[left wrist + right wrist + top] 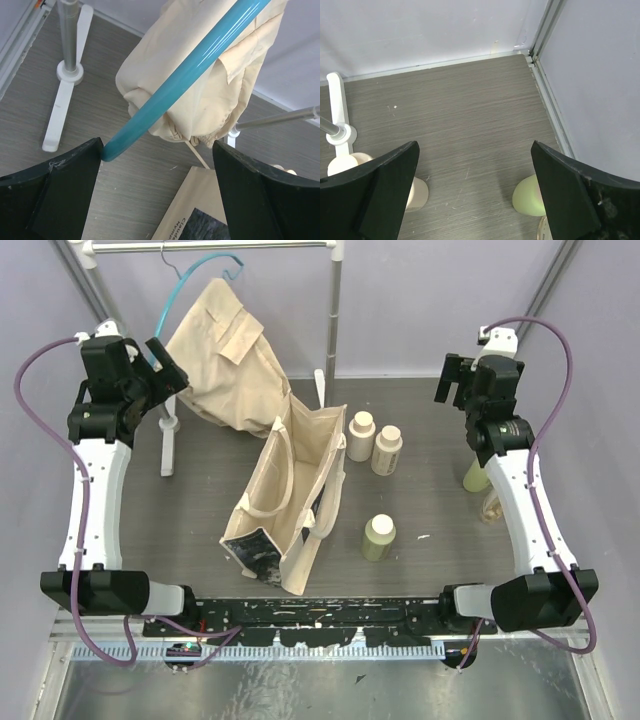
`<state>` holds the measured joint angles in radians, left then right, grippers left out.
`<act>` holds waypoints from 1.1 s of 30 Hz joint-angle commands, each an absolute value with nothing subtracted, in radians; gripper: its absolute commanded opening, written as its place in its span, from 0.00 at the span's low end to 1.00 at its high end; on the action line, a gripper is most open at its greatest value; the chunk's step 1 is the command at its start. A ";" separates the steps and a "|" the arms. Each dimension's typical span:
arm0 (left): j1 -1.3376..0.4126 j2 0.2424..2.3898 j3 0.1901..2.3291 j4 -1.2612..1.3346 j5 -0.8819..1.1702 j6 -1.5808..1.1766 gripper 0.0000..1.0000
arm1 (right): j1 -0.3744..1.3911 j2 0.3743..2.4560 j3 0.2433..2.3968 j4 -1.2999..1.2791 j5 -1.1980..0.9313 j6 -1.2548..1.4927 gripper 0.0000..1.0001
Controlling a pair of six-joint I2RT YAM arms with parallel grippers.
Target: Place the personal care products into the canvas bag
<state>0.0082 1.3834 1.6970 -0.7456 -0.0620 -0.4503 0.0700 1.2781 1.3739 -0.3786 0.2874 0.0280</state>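
Now the left tool (157,147) and the right tool (474,147) both have their black fingers wide apart, holding nothing.
The soft canvas bag (290,495) stands open in the middle of the gray, streaky desk (420,570). A round cream bottle (361,436) and a second cream bottle (387,451) stand just beside it. A yellow-green bottle (378,538) stands closer to the arms. A shiny teal hanger (190,75) holds a floppy tan shirt (225,355).

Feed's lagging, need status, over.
Left gripper open, right gripper open, both empty. Bottles on table, outside bag. Bag upright, open. Hanger at left gripper.
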 commanded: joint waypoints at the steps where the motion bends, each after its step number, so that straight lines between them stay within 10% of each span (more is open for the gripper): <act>1: 0.008 1.345 1.620 -0.562 0.014 -0.453 0.98 | 0.075 1.289 1.486 -0.433 0.328 0.014 1.00; 11: 0.046 1.298 1.446 -0.241 0.251 -0.460 0.98 | 0.076 1.259 1.445 -0.376 0.276 0.046 1.00; 33: -0.480 1.101 1.567 -0.912 -0.106 -0.258 0.98 | 0.295 1.534 1.733 -0.738 0.296 0.159 1.00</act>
<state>-0.4343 1.0649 1.5196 -0.6949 -0.0509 -0.2874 0.2947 1.5341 1.7092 -0.7380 0.3092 0.1059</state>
